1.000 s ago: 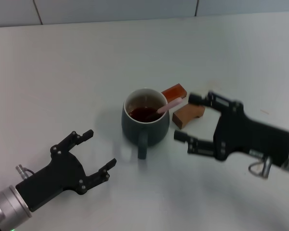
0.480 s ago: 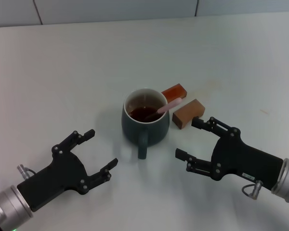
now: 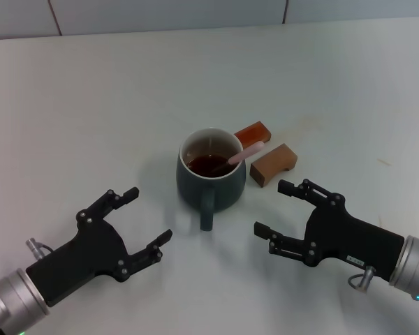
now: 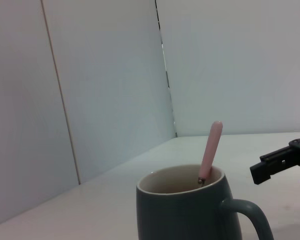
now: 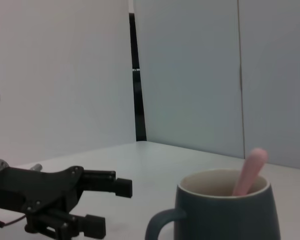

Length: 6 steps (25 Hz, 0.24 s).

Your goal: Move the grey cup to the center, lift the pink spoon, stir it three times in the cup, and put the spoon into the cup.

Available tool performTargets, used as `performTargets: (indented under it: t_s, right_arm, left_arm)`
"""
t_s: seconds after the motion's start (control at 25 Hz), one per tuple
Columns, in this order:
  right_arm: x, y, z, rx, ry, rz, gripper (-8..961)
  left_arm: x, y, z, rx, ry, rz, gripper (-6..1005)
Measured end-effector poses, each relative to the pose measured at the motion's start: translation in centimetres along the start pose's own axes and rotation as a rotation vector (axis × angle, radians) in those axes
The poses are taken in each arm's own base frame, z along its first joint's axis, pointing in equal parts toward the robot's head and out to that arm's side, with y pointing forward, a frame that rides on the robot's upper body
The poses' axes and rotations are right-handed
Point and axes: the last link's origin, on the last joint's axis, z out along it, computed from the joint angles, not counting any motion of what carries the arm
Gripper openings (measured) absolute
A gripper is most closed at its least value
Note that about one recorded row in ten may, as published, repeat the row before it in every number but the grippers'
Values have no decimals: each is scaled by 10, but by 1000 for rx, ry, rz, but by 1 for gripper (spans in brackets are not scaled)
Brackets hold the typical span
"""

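Left gripper [image 3: 135,225] low on tabletop [image 3: 91,112], left-front of grey cup [image 3: 211,174], fingers spread, empty. One grey cup mid-tabletop, handle toward robot, dark liquid inside. One pink spoon [image 3: 245,153] already in cup, bowl submerged, handle leaning over rim to cup's right. Two wooden blocks [image 3: 264,152] just right-rear of cup. Right gripper [image 3: 282,209] right-front of cup, fingers spread, empty, nearer spoon handle. Task looks essentially finished.

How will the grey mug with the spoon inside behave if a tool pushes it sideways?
The grey mug looks ceramic and wide-based, so it would probably slide rather than tip. Its dark liquid may slosh, though it sits well below the rim. The pink spoon only leans on the rim, so it would likely shift or rattle.
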Motion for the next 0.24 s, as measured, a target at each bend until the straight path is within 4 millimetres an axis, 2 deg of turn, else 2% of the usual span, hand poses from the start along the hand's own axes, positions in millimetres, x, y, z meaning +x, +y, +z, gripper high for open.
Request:
performTargets:
  t_s: [0.24]
  right_arm:
    - [4, 0, 0, 9, 25, 5, 843]
  left_arm:
    - [0, 1, -1, 1, -1, -1, 835]
